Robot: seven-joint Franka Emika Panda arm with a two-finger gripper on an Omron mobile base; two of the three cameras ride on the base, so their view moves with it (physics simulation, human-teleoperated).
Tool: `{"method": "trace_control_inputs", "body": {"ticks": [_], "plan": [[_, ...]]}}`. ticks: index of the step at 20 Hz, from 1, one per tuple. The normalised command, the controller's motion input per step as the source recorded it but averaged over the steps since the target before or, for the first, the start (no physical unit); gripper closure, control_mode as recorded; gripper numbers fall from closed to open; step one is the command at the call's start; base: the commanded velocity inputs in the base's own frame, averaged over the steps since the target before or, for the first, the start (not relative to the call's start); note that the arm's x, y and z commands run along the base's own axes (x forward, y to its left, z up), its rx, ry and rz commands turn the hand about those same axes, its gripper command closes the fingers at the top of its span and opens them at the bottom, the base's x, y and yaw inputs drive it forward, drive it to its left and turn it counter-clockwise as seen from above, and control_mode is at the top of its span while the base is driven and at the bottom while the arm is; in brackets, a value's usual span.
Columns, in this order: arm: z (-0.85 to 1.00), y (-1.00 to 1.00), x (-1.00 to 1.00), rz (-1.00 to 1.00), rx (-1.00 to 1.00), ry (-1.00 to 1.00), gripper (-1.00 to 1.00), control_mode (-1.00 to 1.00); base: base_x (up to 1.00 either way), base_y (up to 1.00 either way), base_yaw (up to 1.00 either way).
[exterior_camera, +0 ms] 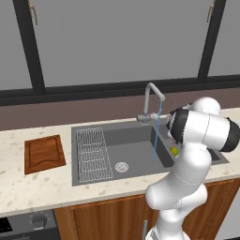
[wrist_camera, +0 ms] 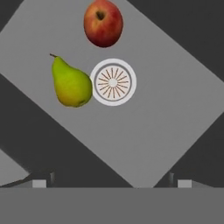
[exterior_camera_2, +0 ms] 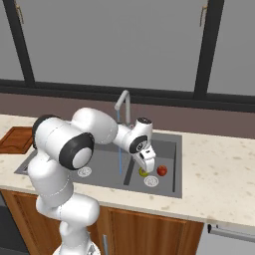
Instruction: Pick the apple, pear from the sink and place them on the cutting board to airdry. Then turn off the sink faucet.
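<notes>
Here my hand [exterior_camera_2: 147,168] hangs over the small side compartment of the sink [exterior_camera_2: 169,149], fingers pointing down and spread wide apart, pinching nothing. Straight below it lie the two fruits: one pear [wrist_camera: 71,83], yellow-green, lying on its side just beside a round drain [wrist_camera: 113,82] and touching its rim, and one apple [wrist_camera: 103,22], red, a little further out past that same drain and apart from the pear. Both rest on the grey floor of the compartment, higher up than my fingertips [wrist_camera: 40,183] in the hand view, with bare basin between them and me.

Just beside my hand, toward the big basin, a thin blue stream of water [exterior_camera_2: 119,149] runs down from the sink faucet [exterior_camera: 152,101], one tall silver gooseneck with a small lever at its base. The wall that divides the two compartments stands between my hand and that stream. The big basin holds one wire rack [exterior_camera: 93,153] at its far end from my hand and a second round drain [exterior_camera: 121,166], so I count two drains in all.

Well apart from my hand, beyond the whole sink, one cutting board [exterior_camera: 44,153] lies flat on the pale speckled counter [exterior_camera: 28,187], reddish-brown and bare. Behind the counter run dark-framed windows [exterior_camera: 117,42]
</notes>
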Motion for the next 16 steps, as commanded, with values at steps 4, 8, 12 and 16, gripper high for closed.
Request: {"method": "trace_control_inputs", "body": {"ticks": [4,8,12,16], "plan": [[-0.21,-0.07,0.16,-0.01,0.02,0.0,-1.0,-1.0,0.0,0.0,0.0],[-0.16,-0.06,0.14,-0.01,0.02,0.0,-1.0,-1.0,0.0,0.0,0.0],[-0.12,-0.01,0.19,0.0,0.01,0.0,-1.0,-1.0,0.0,0.0,0.0],[-0.14,0.0,0.26,0.0,0.0,0.01,-1.0,-1.0,0.0,0.0,0.0]]}}
